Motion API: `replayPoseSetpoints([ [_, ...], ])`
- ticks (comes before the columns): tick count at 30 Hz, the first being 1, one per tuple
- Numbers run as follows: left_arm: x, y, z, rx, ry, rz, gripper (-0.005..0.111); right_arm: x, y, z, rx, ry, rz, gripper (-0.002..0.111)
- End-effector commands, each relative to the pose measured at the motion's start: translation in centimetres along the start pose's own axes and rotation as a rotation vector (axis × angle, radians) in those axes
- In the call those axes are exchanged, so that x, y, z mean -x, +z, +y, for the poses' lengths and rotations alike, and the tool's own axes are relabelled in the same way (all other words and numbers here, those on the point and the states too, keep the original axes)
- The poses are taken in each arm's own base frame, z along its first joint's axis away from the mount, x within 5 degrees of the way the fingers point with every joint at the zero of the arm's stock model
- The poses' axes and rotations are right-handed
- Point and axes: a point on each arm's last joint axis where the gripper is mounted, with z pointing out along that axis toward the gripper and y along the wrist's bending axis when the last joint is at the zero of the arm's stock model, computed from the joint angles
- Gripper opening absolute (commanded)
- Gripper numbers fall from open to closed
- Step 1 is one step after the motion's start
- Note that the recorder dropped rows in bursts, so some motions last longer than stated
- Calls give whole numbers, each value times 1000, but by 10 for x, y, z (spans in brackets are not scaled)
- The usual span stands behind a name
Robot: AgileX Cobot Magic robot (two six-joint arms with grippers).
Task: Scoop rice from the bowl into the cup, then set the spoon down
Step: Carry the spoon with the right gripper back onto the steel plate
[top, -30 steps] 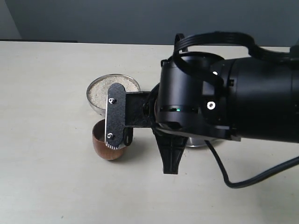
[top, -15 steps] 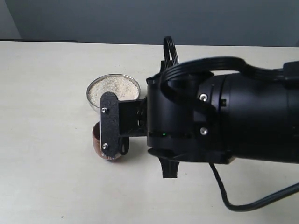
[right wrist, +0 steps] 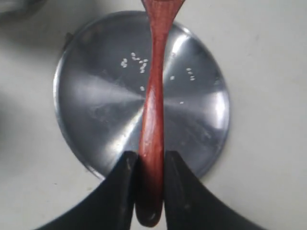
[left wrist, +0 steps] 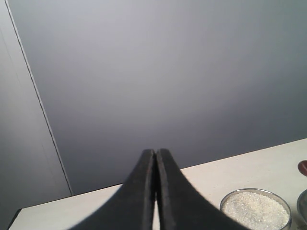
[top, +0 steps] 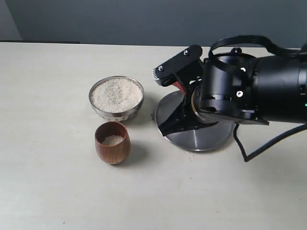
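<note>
Right wrist view, entry one: pinching the spoon [right wrist: 153,105] by its handle end with the right gripper [right wrist: 150,159], head pointing out over the flat steel plate [right wrist: 96,120], probably lining it up for laying down there. Not telling whether wood is touching steel. Also catching a few stray grains [right wrist: 139,62] on that plate. Exterior view, entry two: showing the bowl [top: 116,114] near the middle of the desk [top: 48,182], filled with rice [top: 116,94] nearly to the rim. Showing the cup [top: 112,151] just beside it toward the desk's near edge, apart from it, holding a little rice at the bottom. Judging the scooping done and the setting-down in hand. Left wrist view, entry three: showing the left gripper [left wrist: 156,160] pressed together on nothing, apparently parking clear of the work.
</note>
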Motion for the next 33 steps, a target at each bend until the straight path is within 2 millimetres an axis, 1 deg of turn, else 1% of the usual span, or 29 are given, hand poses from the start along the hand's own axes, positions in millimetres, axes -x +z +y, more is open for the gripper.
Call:
replayPoseSetpoints([
  [1,2,0,0,4,-1,-7,0,-12,21,-5,138,143,-26,-1],
  [4,2,0,0,4,-1,-7,0,-17,35,-11,159,204,-16,-1],
  [9,2,0,0,4,-1,-7,0,-24,54,-16,155,238,27,-1],
  [20,2,0,0,4,-1,-7,0,-37,89,0,171,207,104,-1],
  [26,2,0,0,4,-1,-7,0,-39,98,-4,140,303,118,-1],
  [31,2,0,0,4,-1,-7,0,-39,99,-7,115,281,110,-1],
  [32,2,0,0,4,-1,-7,0,-39,99,-7,115,281,109,1],
  [33,2,0,0,4,-1,-7,0,-39,99,-7,114,281,111,5],
])
